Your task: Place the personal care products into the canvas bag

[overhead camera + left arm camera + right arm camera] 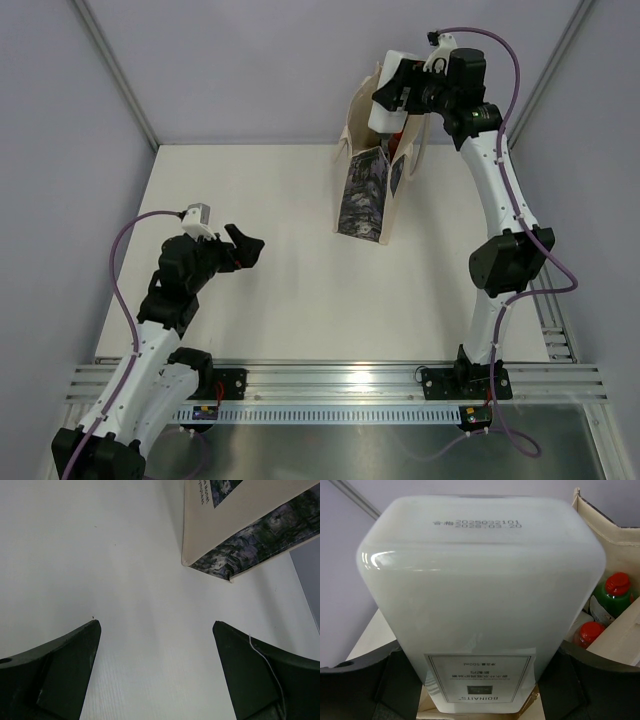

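Note:
The cream canvas bag [365, 190] stands upright at the back of the table, its dark printed panel facing forward. My right gripper [395, 95] is over the bag's mouth, shut on a flat white bottle [384, 122]. In the right wrist view the white bottle [480, 595] fills the frame between my right gripper's [480, 680] fingers. Beside it, inside the bag [620, 550], are a dark green red-capped bottle [615, 597] and a red bottle [588, 632]. My left gripper [243, 250] is open and empty over the table, left of the bag. The left wrist view shows that gripper [156, 624] and the bag's bottom corner [200, 530].
The white table [250, 200] is enclosed by grey walls at the back and both sides. An aluminium rail [340, 385] with both arm bases runs along the near edge. Metal frame struts [115, 70] rise at the back corners.

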Motion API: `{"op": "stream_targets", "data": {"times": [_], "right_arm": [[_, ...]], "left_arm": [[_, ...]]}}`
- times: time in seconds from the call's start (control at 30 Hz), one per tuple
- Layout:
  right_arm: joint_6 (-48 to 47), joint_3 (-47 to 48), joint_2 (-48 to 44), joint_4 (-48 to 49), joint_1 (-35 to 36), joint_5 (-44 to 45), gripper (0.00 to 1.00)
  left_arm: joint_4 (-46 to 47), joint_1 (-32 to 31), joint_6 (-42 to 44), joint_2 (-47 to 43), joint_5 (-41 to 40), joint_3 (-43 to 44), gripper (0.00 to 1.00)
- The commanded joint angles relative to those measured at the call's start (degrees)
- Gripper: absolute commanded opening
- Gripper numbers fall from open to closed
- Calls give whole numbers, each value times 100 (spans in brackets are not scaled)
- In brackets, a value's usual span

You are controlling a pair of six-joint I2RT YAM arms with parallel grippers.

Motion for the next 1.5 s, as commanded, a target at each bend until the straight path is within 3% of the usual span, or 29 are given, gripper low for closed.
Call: {"op": "stream_targets", "data": {"times": [0.0,0.13,0.33,0.4,0.7,0.73,1.47], "right_arm": [[-85,115,-425,926,77,67,6],[-94,80,-416,917,68,102,13],[-182,-78,-407,917,77,128,46],[-270,-131,-398,943,77,137,64],[-402,-193,-381,952,77,146,90],[-411,-193,-381,961,77,155,96],[-525,-123,-425,943,77,313,100]], "left_arm": [[411,6,105,-13,-13,35,99],[412,6,114,-22,-13,35,99],[403,6,123,-57,-13,8,99],[385,6,132,-66,-13,0,99],[368,6,149,-154,-39,-18,99],[368,6,149,-162,-39,-18,99],[332,6,184,-224,-39,-18,99]]}}
